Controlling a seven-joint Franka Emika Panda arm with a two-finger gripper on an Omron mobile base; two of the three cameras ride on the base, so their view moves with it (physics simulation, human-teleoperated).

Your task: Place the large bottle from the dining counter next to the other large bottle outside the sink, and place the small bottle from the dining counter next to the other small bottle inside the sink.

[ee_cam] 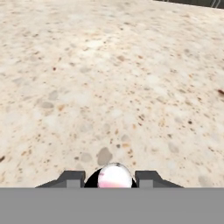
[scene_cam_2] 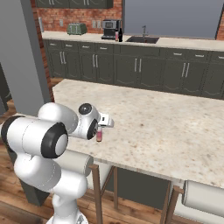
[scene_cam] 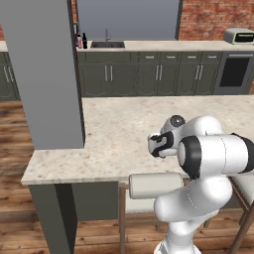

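On the far left of my left base view I have the grey pillar (scene_cam: 47, 74) rising from the dining counter (scene_cam: 114, 134), and past its edge, on the wall worktop (scene_cam: 163, 45), a pink bottle (scene_cam: 79, 40) and a black bottle (scene_cam: 85, 40) stand close together just left of the sink (scene_cam: 107, 44). Further right along that worktop sits a toaster oven (scene_cam: 239, 35). Nearer me, a cushioned stool (scene_cam: 155, 185) is tucked under the counter's front edge. In my right base view the gripper (scene_cam_2: 100, 130) hangs low over the front part of the counter, and the small bottle (scene_cam_2: 99, 135), pinkish-red, stands upright beneath it on the stone. From the hand view I look down on that bottle's rounded pale top (ee_cam: 114, 176) sitting right between the two dark fingertips (ee_cam: 72, 178), which are set apart from its sides, so I read the gripper as open around the small bottle.
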